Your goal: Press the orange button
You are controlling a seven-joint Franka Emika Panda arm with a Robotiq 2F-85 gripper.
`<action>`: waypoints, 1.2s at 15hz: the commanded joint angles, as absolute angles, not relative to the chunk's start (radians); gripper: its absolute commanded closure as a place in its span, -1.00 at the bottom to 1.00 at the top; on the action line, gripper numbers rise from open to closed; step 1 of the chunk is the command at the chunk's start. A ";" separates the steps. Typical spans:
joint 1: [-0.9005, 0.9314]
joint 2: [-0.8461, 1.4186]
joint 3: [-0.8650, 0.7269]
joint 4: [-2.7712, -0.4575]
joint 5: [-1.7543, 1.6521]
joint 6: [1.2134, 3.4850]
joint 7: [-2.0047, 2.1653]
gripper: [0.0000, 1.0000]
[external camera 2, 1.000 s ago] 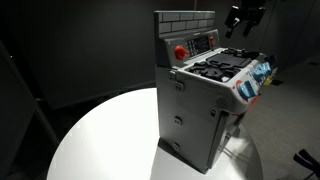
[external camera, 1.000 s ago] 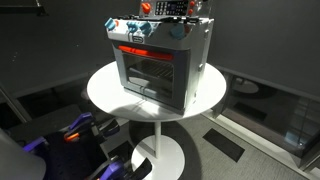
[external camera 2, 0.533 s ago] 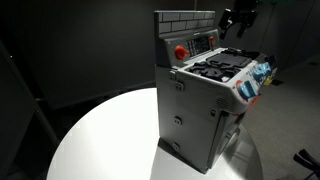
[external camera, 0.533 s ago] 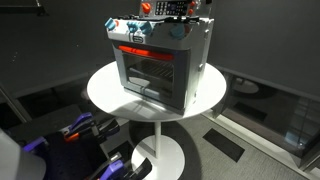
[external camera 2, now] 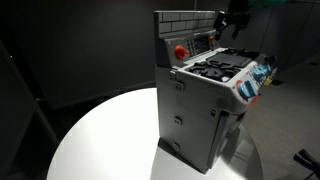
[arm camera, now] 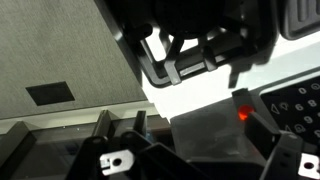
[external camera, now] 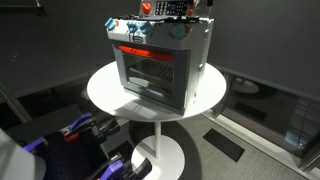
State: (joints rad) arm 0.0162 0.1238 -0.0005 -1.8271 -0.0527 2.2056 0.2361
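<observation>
A toy stove (external camera 2: 205,100) stands on a round white table (external camera 2: 100,140). Its orange-red round button (external camera 2: 181,50) sits on the upright back panel, left of a small keypad; it also shows in an exterior view (external camera: 147,7). My gripper (external camera 2: 236,18) hangs above the stove's back right corner, apart from the button, and is partly cut off at the top edge in an exterior view (external camera: 200,5). In the wrist view the gripper (arm camera: 195,122) has its fingers apart with nothing between them, and an orange glow (arm camera: 243,113) shows by one fingertip.
The stove top carries black burners (external camera 2: 222,68) and coloured knobs along the front edge (external camera 2: 255,80). The oven door (external camera: 148,70) is shut. The table (external camera: 120,95) stands on a single pedestal, with dark floor and cluttered items (external camera: 85,135) below.
My gripper has moved a little across the top of the stove toward the back panel. The stove has not moved.
</observation>
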 commanded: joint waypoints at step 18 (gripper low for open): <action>0.031 0.148 0.000 -1.767 -0.047 2.157 0.227 -1.00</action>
